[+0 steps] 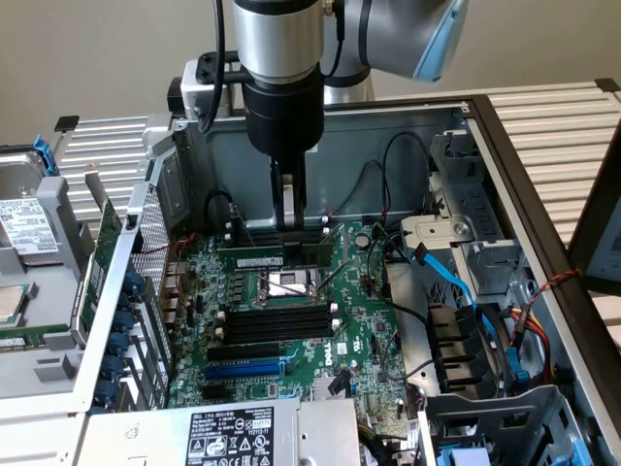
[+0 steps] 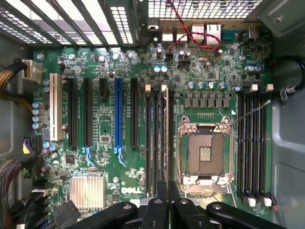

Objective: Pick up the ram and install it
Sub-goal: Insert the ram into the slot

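The tool [image 1: 288, 221] [image 2: 167, 195] hung straight down into the open computer case [image 1: 408, 126]. Its fingers were pressed nearly together, pinching the top edge of the ram [image 1: 254, 260] [image 2: 164, 133]. The ram hung level directly under the fingertips, standing on its long edge. Its long axis reached out past both sides of the tool and ran parallel to the black memory slots [image 1: 277, 325] [image 2: 156, 143] below it. In the wrist view its thin edge lay along one slot of that bank; whether it touched the slot could not be told. Its white label faced the exterior camera.

Just beside the ram's line lay the bare CPU socket [image 1: 291, 284] [image 2: 204, 152], with a thin metal lever [image 2: 250, 112] slanting off one corner. Past the socket was a second bank of black slots [image 2: 252, 143]. On the tool's other side ran a blue slot [image 1: 247, 369] [image 2: 117, 112] among black ones, then a finned heatsink [image 2: 86, 191].

Black cables [image 1: 374, 184] looped behind the tool against the case wall. A blue cable [image 1: 456, 282] ran well off to the exterior view's right.

The case held the green motherboard [image 1: 359, 340] and, well away from the tool, a labelled power supply [image 1: 228, 435]. Outside the case lay a labelled drive [image 1: 24, 228], with the slatted table [image 1: 553, 126] around it.
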`<state>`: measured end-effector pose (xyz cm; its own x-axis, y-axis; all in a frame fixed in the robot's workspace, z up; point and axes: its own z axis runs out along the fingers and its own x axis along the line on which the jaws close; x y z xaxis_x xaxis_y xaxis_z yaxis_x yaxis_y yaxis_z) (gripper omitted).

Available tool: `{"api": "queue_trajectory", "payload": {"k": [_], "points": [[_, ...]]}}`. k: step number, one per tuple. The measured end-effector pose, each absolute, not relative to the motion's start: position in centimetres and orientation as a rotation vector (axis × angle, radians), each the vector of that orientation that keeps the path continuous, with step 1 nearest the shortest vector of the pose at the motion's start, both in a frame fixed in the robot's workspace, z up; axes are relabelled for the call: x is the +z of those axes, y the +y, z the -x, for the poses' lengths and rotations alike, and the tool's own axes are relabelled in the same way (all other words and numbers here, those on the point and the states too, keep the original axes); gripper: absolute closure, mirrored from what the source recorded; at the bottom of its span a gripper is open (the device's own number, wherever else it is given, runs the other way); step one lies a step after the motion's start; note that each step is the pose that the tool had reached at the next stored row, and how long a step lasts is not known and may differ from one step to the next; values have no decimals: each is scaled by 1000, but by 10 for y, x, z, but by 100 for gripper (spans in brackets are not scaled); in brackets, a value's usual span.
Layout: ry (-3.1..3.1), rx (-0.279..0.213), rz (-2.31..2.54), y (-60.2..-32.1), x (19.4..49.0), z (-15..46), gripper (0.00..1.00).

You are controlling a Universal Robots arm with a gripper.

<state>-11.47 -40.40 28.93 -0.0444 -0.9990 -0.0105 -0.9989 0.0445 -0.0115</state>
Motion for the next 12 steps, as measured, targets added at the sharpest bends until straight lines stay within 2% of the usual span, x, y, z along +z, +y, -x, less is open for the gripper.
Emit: {"api": "queue_trajectory", "payload": {"k": [12], "points": [[2264,-18,2165,-404,274,115,87]]}}
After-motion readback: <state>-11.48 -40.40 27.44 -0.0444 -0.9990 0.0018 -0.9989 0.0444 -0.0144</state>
